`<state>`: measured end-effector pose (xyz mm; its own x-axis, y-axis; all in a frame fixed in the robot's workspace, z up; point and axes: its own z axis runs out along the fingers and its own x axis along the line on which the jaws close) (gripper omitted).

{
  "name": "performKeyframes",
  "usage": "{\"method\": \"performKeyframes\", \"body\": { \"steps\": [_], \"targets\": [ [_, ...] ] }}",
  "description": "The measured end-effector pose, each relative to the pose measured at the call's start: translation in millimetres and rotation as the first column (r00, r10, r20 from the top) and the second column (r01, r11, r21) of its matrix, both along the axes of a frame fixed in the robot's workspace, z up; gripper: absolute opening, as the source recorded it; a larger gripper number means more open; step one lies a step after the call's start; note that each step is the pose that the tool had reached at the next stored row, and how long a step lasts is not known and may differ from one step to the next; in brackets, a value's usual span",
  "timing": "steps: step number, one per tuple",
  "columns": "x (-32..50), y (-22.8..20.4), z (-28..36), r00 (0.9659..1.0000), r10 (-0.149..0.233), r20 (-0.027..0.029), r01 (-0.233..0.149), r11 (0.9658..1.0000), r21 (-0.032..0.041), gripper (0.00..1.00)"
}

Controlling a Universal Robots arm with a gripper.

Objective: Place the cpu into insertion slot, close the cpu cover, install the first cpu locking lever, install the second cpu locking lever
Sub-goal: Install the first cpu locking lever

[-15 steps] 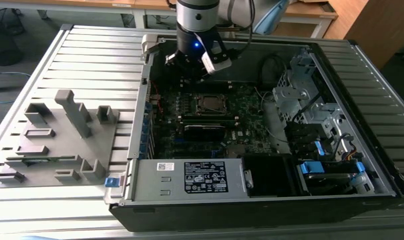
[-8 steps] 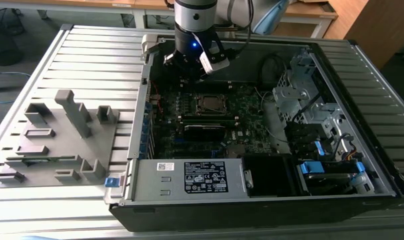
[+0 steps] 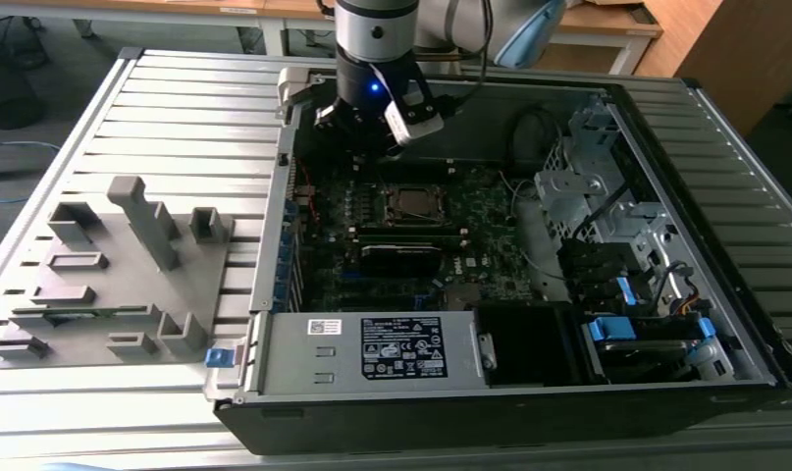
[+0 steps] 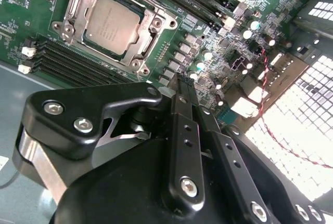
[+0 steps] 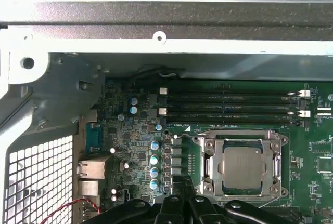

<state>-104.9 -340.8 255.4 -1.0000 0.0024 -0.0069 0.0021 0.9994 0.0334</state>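
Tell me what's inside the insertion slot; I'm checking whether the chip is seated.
The cpu lies in the insertion slot, its silver top showing through the window of the cpu cover. The chip hides the slot's recessed centre; the cover's frame hides the chip's edges.

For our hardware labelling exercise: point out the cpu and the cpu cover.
the cpu (image 5: 242, 168): first wrist view, centre of its grey metal top.
the cpu cover (image 5: 208, 165): first wrist view, one side bar of the silvery frame.
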Motion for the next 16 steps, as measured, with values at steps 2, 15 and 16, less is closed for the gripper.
{"method": "performKeyframes", "body": {
  "steps": [2,15,16],
  "targets": [
    [-1.3,0.0,0.0,1.0,0.0,0.0001,0.0,1.0,0.0,0.11],
    [-1.4,0.0,0.1,1.0,0.0,0.0,0.0,0.999,0.0445,0.11],
    [-1.4,0.0,0.1,1.0,0.0,0.0,0.0,0.9981,0.0624,0.11]
  ]
}}
